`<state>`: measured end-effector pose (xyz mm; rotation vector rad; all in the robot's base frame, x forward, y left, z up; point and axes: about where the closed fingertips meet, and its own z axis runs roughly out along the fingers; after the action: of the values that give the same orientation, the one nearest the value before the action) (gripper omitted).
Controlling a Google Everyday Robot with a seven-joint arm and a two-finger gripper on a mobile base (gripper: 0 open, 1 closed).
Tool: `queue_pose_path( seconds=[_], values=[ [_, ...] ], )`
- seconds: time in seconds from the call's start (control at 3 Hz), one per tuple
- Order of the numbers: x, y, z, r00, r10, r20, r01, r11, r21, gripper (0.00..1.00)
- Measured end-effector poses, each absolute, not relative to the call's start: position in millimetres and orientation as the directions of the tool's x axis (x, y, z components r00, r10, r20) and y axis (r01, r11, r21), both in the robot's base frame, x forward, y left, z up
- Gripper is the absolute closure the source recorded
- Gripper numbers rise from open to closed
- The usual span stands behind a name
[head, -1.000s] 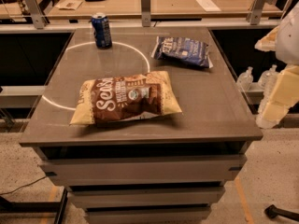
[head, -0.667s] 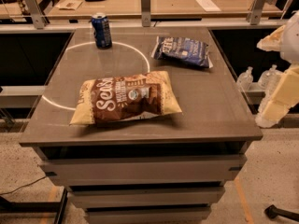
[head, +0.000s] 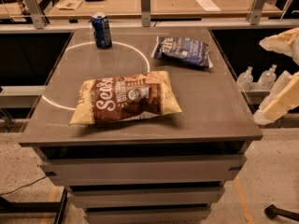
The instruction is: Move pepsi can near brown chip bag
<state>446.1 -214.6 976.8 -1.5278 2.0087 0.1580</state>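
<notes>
Your small dark blue cylindrical pepsi can (head: 101,30) stands upright at the far left of the grey tabletop (head: 219,111), well apart from the large puffy brown chip bag (head: 126,98) lying near the front. The cream gripper (head: 276,107) hangs beyond the table's right edge; it is fully open. Reach across clear of the smaller dark blue chip bag (head: 182,50) and grasp the can squarely at mid-height.

White script on the brown chip bag (head: 125,100), at centre frame, began with "Se"; its remaining letters, round badge and small print could not be read. Pale lettering on the dark blue chip bag (head: 182,50), upper right of centre, was illegible. The pepsi can (head: 101,30), upper left, bore a light logo without readable words. The gripper (head: 279,105) was at the right edge.
</notes>
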Motion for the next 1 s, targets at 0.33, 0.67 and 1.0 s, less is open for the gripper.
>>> queue_pose_path(
  seconds=[0.33,0.67,1.0],
  values=[
    [452,-217,977,-0.108,-0.746,-0.657,-0.889,0.369,-0.272,0.00],
    [460,-222,968,-0.103,-0.663,-0.742,-0.873,0.417,-0.252,0.00],
    [465,-228,955,-0.129,-0.580,-0.804,-0.860,0.469,-0.200,0.00]
  ],
)
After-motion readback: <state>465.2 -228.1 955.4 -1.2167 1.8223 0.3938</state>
